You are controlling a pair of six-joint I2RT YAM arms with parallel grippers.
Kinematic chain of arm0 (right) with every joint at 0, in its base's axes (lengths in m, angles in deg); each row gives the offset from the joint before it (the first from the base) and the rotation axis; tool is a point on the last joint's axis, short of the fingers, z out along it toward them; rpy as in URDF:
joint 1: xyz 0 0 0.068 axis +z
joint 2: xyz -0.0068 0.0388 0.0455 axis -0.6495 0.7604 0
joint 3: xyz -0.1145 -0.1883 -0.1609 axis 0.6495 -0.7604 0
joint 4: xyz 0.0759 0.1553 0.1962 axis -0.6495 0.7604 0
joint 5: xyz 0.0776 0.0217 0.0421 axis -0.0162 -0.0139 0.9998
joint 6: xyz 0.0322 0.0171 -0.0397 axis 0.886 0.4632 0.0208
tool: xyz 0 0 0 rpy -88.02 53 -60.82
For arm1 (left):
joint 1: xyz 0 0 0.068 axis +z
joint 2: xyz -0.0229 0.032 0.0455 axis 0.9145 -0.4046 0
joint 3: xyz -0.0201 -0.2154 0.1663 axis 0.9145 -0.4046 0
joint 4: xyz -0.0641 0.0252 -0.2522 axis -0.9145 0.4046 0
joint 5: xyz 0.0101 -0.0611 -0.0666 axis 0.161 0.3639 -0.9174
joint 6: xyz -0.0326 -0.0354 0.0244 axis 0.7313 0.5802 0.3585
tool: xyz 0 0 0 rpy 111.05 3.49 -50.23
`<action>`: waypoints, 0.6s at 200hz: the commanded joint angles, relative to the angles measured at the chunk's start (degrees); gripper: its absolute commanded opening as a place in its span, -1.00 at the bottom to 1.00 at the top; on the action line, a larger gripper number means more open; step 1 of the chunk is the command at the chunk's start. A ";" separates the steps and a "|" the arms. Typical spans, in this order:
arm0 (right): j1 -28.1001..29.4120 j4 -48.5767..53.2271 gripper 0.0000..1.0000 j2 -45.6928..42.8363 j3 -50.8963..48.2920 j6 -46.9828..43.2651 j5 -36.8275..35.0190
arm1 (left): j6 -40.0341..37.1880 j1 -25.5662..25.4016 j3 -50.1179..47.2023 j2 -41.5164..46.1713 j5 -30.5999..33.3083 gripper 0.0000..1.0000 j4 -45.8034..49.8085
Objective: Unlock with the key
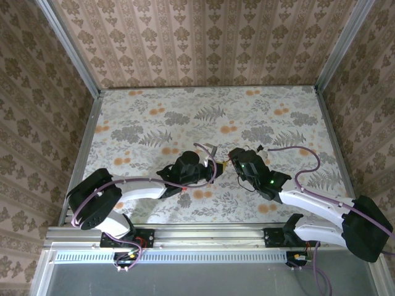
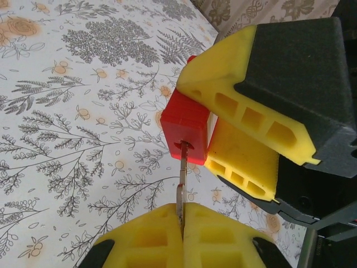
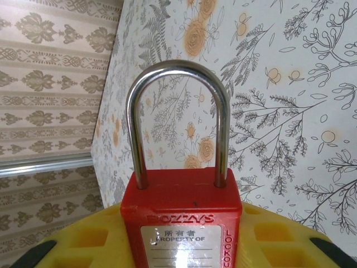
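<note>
The table (image 1: 185, 105) carries nothing of mine. Both my grippers meet above it, midway between its left and right edges and nearer the near edge than the far.

My right gripper (image 3: 181, 223) stands part open, clamped on the red body of the lock (image 2: 187, 127). I judge that body hard and smooth, light enough but apt to slide in the pads, so the broad flat faces are the place to squeeze. The steel shackle (image 3: 178, 111) must be left free to lift.

My left gripper (image 2: 183, 215) is pressed fully together on the head of the key (image 2: 182, 178), whose blade sits in the keyhole. The key looks thin and stiff; gripped flat on its head it should turn without twisting out.

The top view gives the place over the table but hides the key behind my wrists. The left wrist view shows blade and keyhole. The right wrist view shows both shackle legs seated, so I judge it locked.
</note>
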State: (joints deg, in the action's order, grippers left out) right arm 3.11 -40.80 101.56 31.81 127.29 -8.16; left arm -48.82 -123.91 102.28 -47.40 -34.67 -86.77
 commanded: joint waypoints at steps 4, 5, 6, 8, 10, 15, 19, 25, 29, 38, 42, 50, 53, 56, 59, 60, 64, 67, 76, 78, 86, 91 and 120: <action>5.78 -5.71 -1.00 -0.56 0.45 2.63 16.80 | -1.12 -1.81 2.39 -0.04 -1.60 -1.00 -25.84; 5.78 -5.67 -1.00 -0.60 0.36 2.66 16.82 | -1.12 -1.85 2.26 -0.09 -1.56 -1.00 -26.01; 5.78 -5.66 -1.00 -0.66 0.31 2.71 16.83 | -1.12 -1.83 2.14 -0.16 -1.58 -1.00 -26.23; 5.78 -5.64 -1.00 -0.75 0.23 2.80 16.77 | -1.13 -1.82 1.95 -0.28 -1.61 -1.00 -26.62; 5.71 -5.71 -1.00 -0.87 0.13 2.85 16.76 | -1.13 -1.79 1.77 -0.37 -1.64 -1.00 -27.04; 5.65 -5.73 -1.00 -1.05 0.01 2.86 16.97 | -0.90 -1.68 1.41 -0.68 -1.89 -1.00 -28.17; 5.62 -5.67 -1.00 -1.15 0.02 2.79 17.18 | -0.66 -1.57 1.12 -0.97 -2.07 -1.00 -28.99; 5.52 -5.44 -1.00 -1.17 0.13 2.62 17.71 | -0.20 -1.40 0.69 -1.59 -2.51 -1.00 -30.31; 5.44 -5.10 -1.00 -1.25 0.22 2.53 17.99 | 0.12 -1.19 0.36 -1.95 -2.63 -1.00 -31.02; 5.50 -4.55 -1.00 -1.36 0.31 2.43 18.44 | 1.02 -0.71 -0.26 -2.61 -2.97 -1.00 -32.17; 5.43 -4.23 -1.00 -1.52 0.35 2.30 18.62 | 1.42 -0.50 -0.52 -2.93 -3.27 -1.00 -33.02; 5.45 -3.25 -1.00 -1.69 0.68 1.51 18.96 | 2.26 -0.10 -1.01 -3.57 -4.16 -1.00 -34.77; 5.47 -2.52 -1.00 -1.69 0.93 1.01 19.23 | 2.59 0.11 -1.05 -3.75 -4.53 -1.00 -35.20; 5.36 -1.40 -1.00 -1.69 1.34 0.44 19.46 | 2.95 0.30 -1.12 -3.94 -4.80 -1.00 -35.50; 5.34 -0.04 -1.00 -1.65 1.85 -0.14 19.60 | 3.36 0.51 -1.13 -4.00 -5.04 -1.00 -35.69; 5.34 0.19 -1.00 -1.63 2.02 -0.40 19.62 | 3.45 0.58 -1.13 -4.00 -5.08 -1.00 -35.73; 5.38 2.28 -1.00 -1.49 2.74 -1.33 19.77 | 3.81 0.78 -1.13 -3.96 -5.26 -1.00 -35.84; 5.39 3.49 -1.00 -1.39 3.19 -1.84 19.95 | 3.87 0.90 -1.13 -3.88 -5.40 -1.00 -35.84; 5.51 4.62 -1.00 -0.96 3.14 -2.23 20.34 | 3.61 1.11 -1.14 -3.17 -5.59 -1.00 -35.41; 5.56 4.35 -1.00 -0.92 2.85 -2.17 20.40 | 3.51 1.23 -1.07 -2.96 -5.63 -1.00 -35.24; 5.60 3.27 -1.00 -0.58 2.00 -1.92 20.62 | 2.96 1.26 -0.74 -2.30 -5.85 -1.00 -34.55; 5.69 2.44 -1.00 -0.40 1.44 -1.80 20.50 | 2.68 1.23 -0.55 -2.02 -6.09 -1.00 -34.18; 6.54 0.91 -1.00 1.53 2.01 -3.06 20.45 | 2.79 1.25 0.30 -1.74 -6.41 -1.00 -34.64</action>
State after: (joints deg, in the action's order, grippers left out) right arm 3.11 -38.09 100.66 32.71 125.85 -7.81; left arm -47.49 -122.60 97.19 -51.64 -39.02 -102.90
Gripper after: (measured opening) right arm 0.366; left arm 0.046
